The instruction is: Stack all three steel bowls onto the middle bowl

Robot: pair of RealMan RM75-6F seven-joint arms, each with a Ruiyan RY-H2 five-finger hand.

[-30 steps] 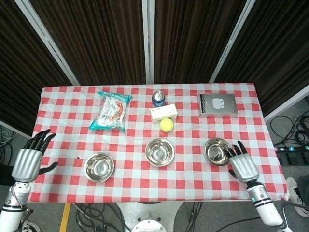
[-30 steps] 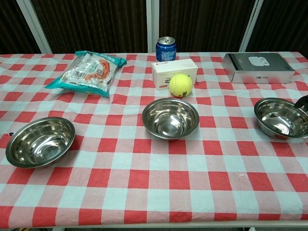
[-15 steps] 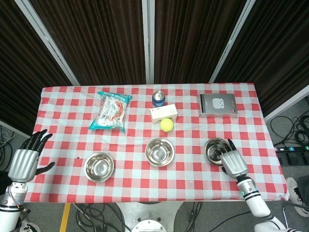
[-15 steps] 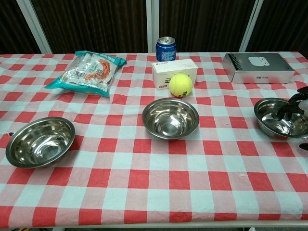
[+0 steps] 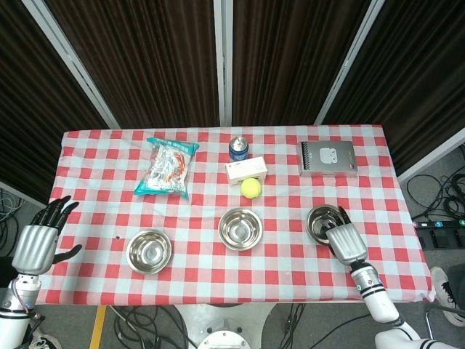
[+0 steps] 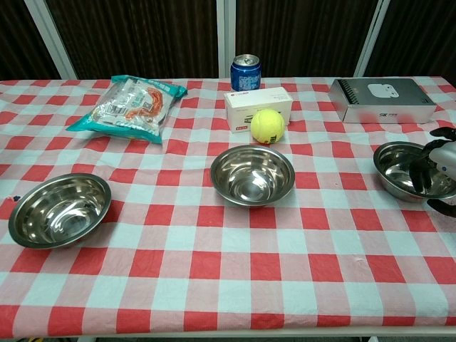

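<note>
Steel bowls sit in a loose row along the near half of the bench [image 5: 87,153], which is covered in a red-and-white checked cloth. The left steel bowl [image 5: 149,251] rests apart from everything, upright and empty. The middle steel bowl [image 5: 240,229] sits just in front of a yellow tennis ball [image 5: 251,188], also upright and empty. The right steel bowl [image 5: 324,223] lies under the fingers of the right robot hand [image 5: 344,241]; in the chest view those dark fingers [image 6: 425,171] curl over the bowl's near rim and dip inside it, with the thumb outside the wall. Whether the bowl is actually clamped or only touched, I cannot tell from either view.

The left robot hand [image 5: 38,241] hangs off the left edge of the bench, fingers spread apart and holding nothing.

Further back, a blue drinks can [image 5: 238,147] stands upright, with a small white carton [image 5: 245,171] just in front of it and the tennis ball touching or nearly touching that carton. A clear snack bag [image 5: 167,166] with teal edges lies flat to the left, and a grey spiral-bound box [image 5: 328,158] lies flat to the right, well apart from the bowls.
</note>
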